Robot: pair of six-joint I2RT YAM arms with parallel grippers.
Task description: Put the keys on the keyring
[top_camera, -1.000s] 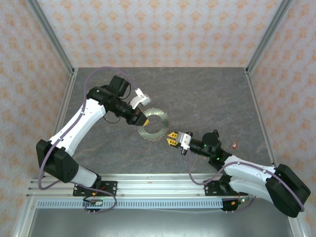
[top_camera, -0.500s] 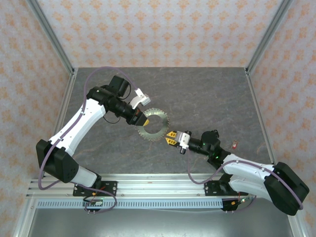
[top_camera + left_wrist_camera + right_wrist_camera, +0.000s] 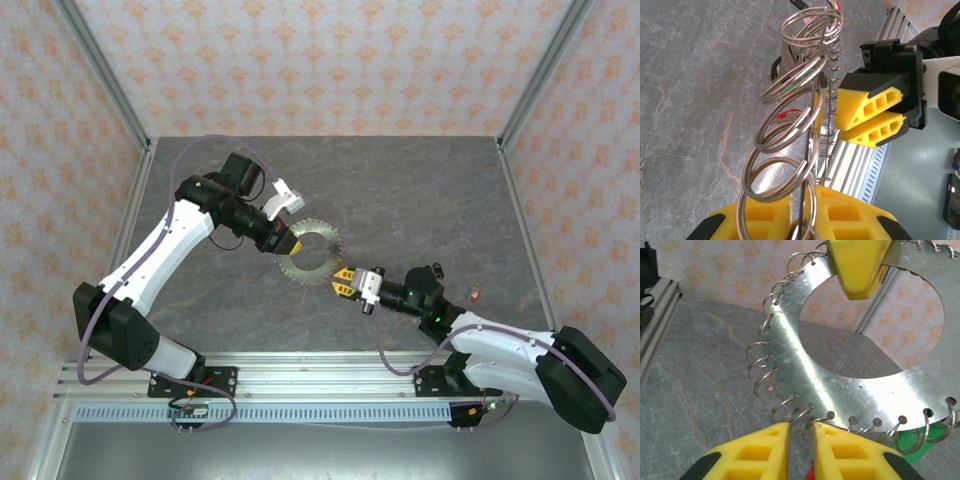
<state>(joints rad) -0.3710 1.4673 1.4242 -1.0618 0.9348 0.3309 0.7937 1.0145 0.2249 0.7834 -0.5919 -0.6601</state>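
Gripping the keyring (image 3: 312,274) by its left rim mid-frame, the left end effector (image 3: 287,243) is clamped tight. Right end effector (image 3: 340,281) sits part open at the keyring's rim.

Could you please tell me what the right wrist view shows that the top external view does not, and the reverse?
Right wrist: the keyring is a flat shiny plate whose rim holes carry small wire loops. Top external: the left arm and right arm in full, the grey table, and a small red object near its right edge. Both: the left hand clamps the keyring's rim while the right hand sits at the opposite rim.
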